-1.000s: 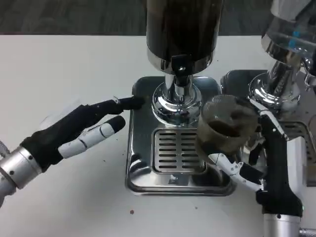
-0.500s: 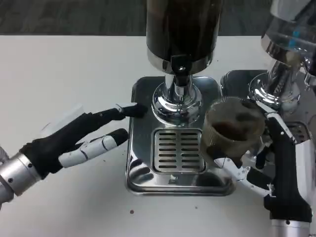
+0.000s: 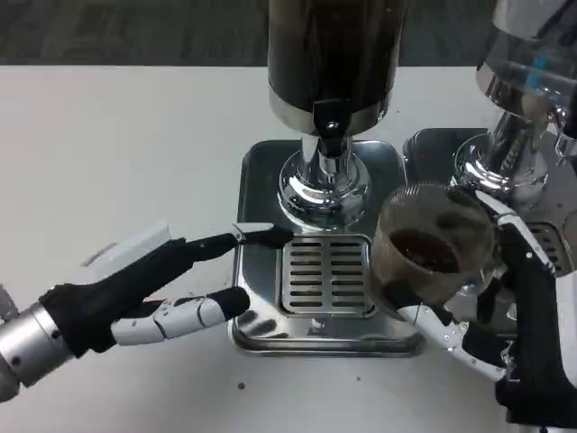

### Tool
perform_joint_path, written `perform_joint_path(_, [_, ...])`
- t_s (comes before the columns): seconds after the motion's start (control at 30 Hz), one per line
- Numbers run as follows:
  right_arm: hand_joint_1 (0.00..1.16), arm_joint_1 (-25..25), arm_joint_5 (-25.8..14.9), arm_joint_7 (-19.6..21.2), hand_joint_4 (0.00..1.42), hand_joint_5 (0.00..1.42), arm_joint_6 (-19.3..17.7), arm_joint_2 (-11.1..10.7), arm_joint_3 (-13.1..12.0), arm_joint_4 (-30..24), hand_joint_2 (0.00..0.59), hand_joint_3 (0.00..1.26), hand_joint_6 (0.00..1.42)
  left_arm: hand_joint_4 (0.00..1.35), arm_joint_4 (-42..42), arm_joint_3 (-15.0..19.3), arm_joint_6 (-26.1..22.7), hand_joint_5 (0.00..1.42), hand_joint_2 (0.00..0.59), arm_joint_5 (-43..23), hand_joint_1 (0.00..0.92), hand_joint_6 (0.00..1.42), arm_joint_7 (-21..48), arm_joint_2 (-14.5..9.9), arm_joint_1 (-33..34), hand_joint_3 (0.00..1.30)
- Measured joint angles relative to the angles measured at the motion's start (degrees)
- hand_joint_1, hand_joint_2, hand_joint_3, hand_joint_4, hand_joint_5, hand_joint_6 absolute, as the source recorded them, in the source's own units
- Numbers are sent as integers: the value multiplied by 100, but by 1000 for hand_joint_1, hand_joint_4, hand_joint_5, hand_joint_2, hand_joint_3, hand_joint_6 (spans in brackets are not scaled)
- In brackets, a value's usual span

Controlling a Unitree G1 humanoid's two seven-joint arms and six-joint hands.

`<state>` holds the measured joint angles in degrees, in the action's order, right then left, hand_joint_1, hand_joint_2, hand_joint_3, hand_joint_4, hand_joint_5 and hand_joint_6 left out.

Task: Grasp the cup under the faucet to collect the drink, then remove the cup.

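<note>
Left hand (image 3: 135,293): fingers apart, holding nothing, lying low over the desk (image 3: 117,135) toward its front-left, uppermost fingertip reaching over the left rim of the drip tray (image 3: 261,180), near the slotted grate (image 3: 326,275). Dark dispenser (image 3: 335,54) standing at the back-centre of the tray on a chromed base, faucet (image 3: 330,126) pointing down above the grate. Cup (image 3: 435,244): clear, ribbed, dark drink pooled in the bottom, off to the right of the faucet and over the tray's right edge, gripped by right hand (image 3: 505,316) with white fingers wrapped beneath and a black finger up the right side. Cannot tell whether the cup base touches the tray or hangs above it. Second chromed dispenser (image 3: 514,117) just behind the cup at the desk's right edge.

Risks, as judged: cup appears tilted toward the camera; any further tilt during withdrawal likely to spill the drink. Close quarters with the second dispenser's base; a rightward swing could knock the cup wall and loosen the hold. Thin wall, so too firm a squeeze might buckle it. Left fingertip over the tray rim could catch on a careless sweep.

Versus a second ago: cup shifted right and toward the front edge, clearer of the faucet. Left hand moved right and nearer the front, fingertip now by the grate.
</note>
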<state>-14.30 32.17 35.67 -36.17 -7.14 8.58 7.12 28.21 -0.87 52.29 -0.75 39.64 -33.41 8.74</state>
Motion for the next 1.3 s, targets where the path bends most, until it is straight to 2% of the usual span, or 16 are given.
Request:
perform_joint_path(0.63, [826, -956, -26, -523, 763, 980, -36, 21, -58, -999, 176, 661, 1319, 105, -541, -20, 607, 82, 198, 136, 0, 108, -90, -445, -389, 178])
perform_joint_path(1.07, [825, -1507, -49, -699, 772, 991, -180, 109, -54, -1348, 176, 664, 1336, 86, -957, -22, 880, 69, 196, 57, 0, 98, -91, -647, -714, 169])
perform_joint_path(1.3, [825, -1645, -50, -745, 773, 994, -297, 200, -62, -1439, 176, 674, 1336, 82, -1057, -21, 955, 64, 196, -8, 0, 95, -116, -746, -840, 166])
